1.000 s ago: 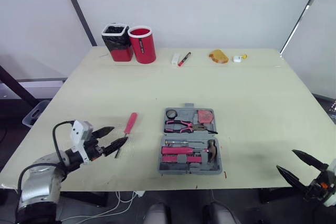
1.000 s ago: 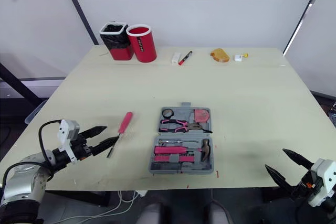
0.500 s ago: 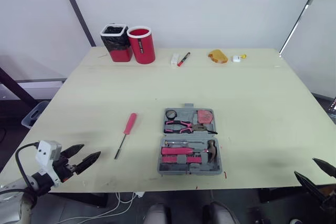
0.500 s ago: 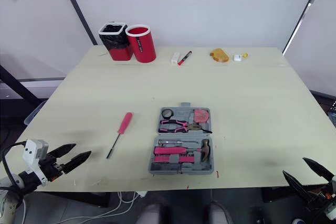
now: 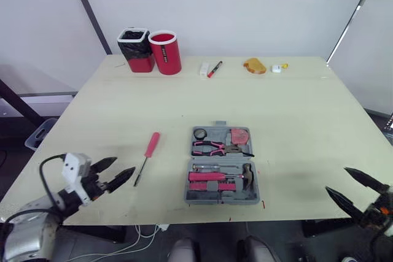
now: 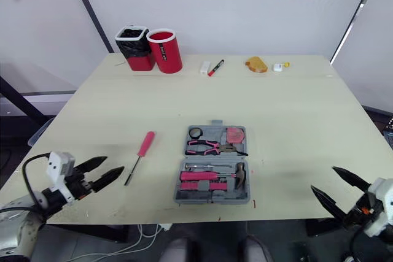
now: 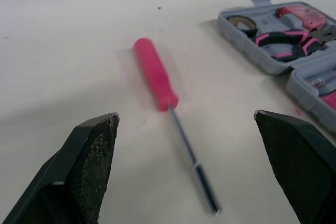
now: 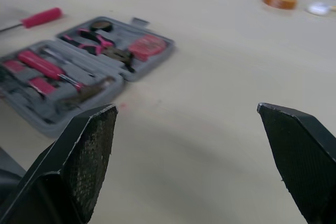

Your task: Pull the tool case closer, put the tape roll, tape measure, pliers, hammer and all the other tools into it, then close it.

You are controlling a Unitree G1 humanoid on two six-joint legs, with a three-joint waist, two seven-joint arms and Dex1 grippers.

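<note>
Just ahead of the left end effector (image 5: 123,165), which is spread apart, lies the pink screwdriver (image 5: 149,150), untouched.

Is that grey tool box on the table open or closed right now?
Open. The tool case lies flat with both halves spread, and the pliers and hammer show in their slots.
</note>
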